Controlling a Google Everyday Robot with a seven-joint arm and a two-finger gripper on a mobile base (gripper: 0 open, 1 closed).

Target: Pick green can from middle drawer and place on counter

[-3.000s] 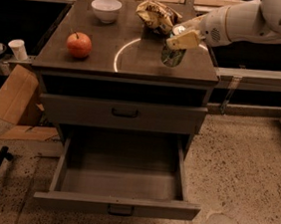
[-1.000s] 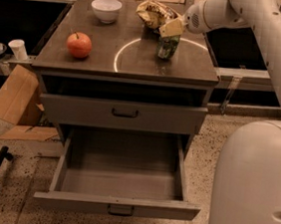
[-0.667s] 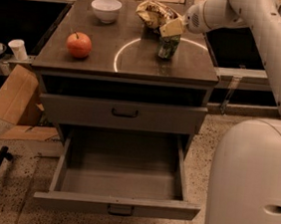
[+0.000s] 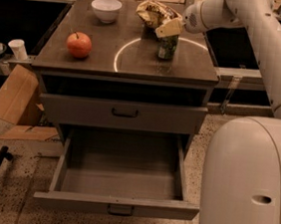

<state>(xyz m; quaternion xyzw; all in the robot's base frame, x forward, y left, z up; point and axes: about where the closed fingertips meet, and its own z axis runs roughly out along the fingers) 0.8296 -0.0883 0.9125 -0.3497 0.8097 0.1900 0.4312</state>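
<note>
The green can [image 4: 168, 48] stands upright on the counter [image 4: 135, 63], on the right side of the thin white circle [image 4: 120, 52]. My gripper [image 4: 169, 29] is right over the can's top, at or just above it, with the white arm reaching in from the upper right. The middle drawer [image 4: 116, 204] is pulled wide open below, and its inside looks bare.
A red apple [image 4: 79, 44], a white bowl [image 4: 106, 9] and a crumpled snack bag [image 4: 152, 12] share the counter. The handled drawer [image 4: 124, 113] above the open one is shut. Cardboard [image 4: 16, 96] and a white cup [image 4: 19, 49] lie left. My white body [image 4: 248, 185] fills the lower right.
Three seconds ago the can hung tilted in my gripper above the counter. Now it stands upright on the counter, and the gripper sits at its top. Little has moved in the last second.
</note>
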